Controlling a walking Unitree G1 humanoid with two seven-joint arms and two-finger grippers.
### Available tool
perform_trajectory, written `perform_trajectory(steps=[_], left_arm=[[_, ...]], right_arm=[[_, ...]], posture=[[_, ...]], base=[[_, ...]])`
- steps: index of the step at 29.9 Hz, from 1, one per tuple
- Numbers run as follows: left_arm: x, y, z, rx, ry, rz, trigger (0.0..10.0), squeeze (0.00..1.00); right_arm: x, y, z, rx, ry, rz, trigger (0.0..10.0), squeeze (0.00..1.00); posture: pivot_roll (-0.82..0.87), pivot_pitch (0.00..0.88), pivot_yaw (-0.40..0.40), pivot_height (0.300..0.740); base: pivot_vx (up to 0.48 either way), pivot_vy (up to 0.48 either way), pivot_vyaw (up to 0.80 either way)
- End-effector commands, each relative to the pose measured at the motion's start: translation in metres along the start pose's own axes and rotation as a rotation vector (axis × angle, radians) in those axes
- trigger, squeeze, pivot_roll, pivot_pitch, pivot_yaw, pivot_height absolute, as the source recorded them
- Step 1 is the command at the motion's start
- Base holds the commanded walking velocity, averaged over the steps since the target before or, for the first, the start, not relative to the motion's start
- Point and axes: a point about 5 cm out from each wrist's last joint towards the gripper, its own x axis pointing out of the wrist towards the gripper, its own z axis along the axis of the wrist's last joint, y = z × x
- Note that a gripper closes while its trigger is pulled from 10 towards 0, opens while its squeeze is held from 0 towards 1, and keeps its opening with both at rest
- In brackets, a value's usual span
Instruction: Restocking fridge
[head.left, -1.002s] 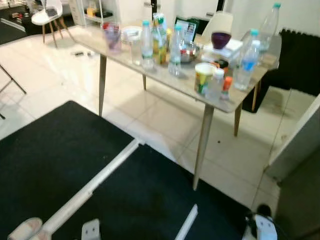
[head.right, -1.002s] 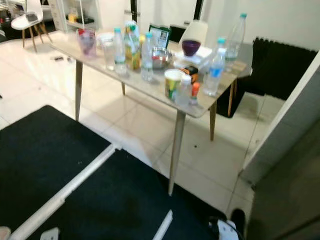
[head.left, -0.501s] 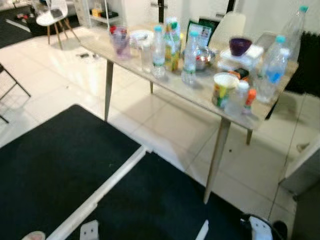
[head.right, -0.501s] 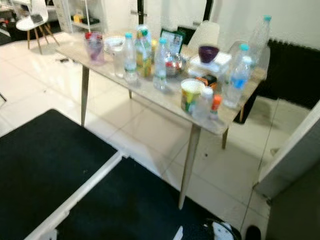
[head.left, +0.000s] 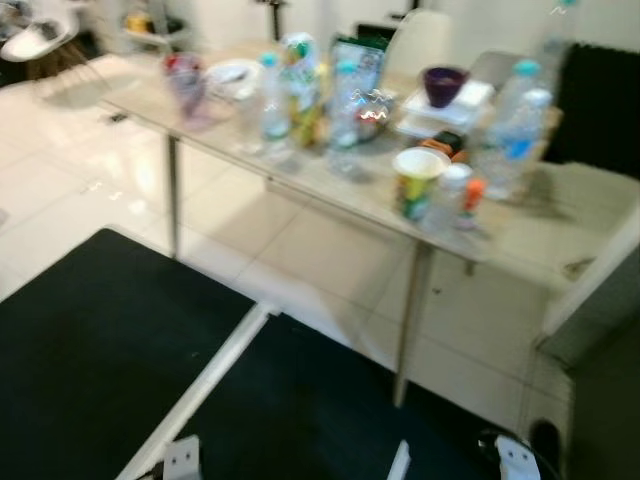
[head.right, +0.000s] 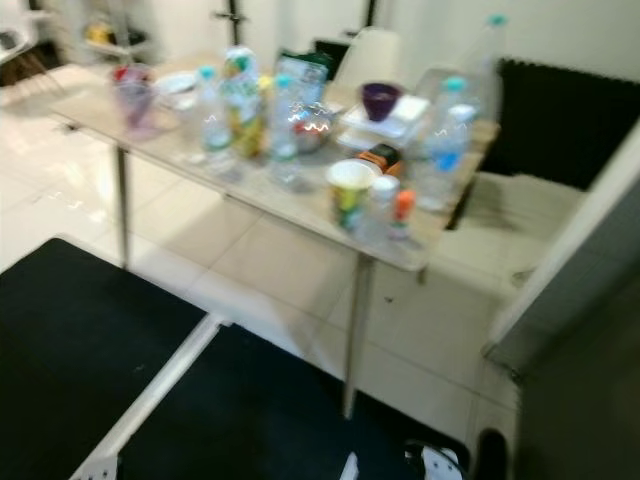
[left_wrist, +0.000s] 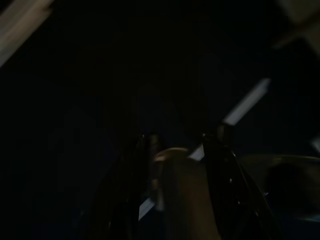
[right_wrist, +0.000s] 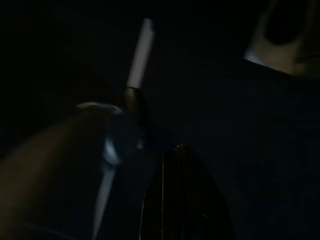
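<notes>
A long pale table (head.left: 330, 190) stands ahead on thin legs, blurred. On it are small water bottles (head.left: 272, 95), a juice bottle (head.left: 300, 85), a metal bowl (head.left: 370, 105), a purple bowl (head.left: 443, 85), a colourful cup (head.left: 415, 185), a small orange-capped bottle (head.left: 470, 200) and big water bottles (head.left: 515, 130). A pink glass (head.left: 185, 80) is at its left end. Both arms hang low over the dark floor. My left gripper (left_wrist: 182, 150) and right gripper (right_wrist: 155, 140) appear only as dim black shapes in the wrist views.
Two black mats (head.left: 90, 340) cover the floor in front of me, split by a white strip (head.left: 200, 390). A grey and white panel (head.right: 580, 290), perhaps an appliance door, slants in at the right. Glossy white tiles (head.left: 310, 250) lie under the table.
The camera has swung and the picture is more blurred; the table sits a little further left in view. Nothing on the table has moved.
</notes>
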Motion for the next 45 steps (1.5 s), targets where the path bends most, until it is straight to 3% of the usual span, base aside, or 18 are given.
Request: perform_trajectory(steps=[1, 21, 27, 45], left_arm=[[-0.0035, 0.0061, -0.0099, 0.005, 0.029, 0.016, 10.0, 0.00], [-0.0036, 0.0055, -0.0113, 0.007, 0.035, 0.012, 10.0, 0.00], [-0.0034, 0.0050, -0.0109, 0.008, 0.034, 0.009, 10.0, 0.00], [-0.0035, 0.0047, -0.0117, 0.010, 0.036, 0.006, 10.0, 0.00]], right_arm=[[0.0015, 0.0068, 0.0023, -0.005, -0.005, 0.016, 10.0, 0.00], [0.0016, 0.0075, 0.0023, -0.003, -0.005, 0.019, 10.0, 0.00], [0.0017, 0.0084, 0.0019, -0.005, -0.004, 0.024, 10.0, 0.00], [0.0019, 0.0095, 0.0028, 0.005, -0.015, 0.029, 10.0, 0.00]], posture=[[0.00, 0.062, 0.003, 0.740], [0.00, 0.062, 0.005, 0.740], [0.00, 0.062, 0.005, 0.740], [0.00, 0.064, 0.007, 0.740]], base=[[0.240, 0.000, 0.00], [0.132, 0.000, 0.00], [0.246, 0.000, -0.79], [0.254, 0.000, 0.00]])
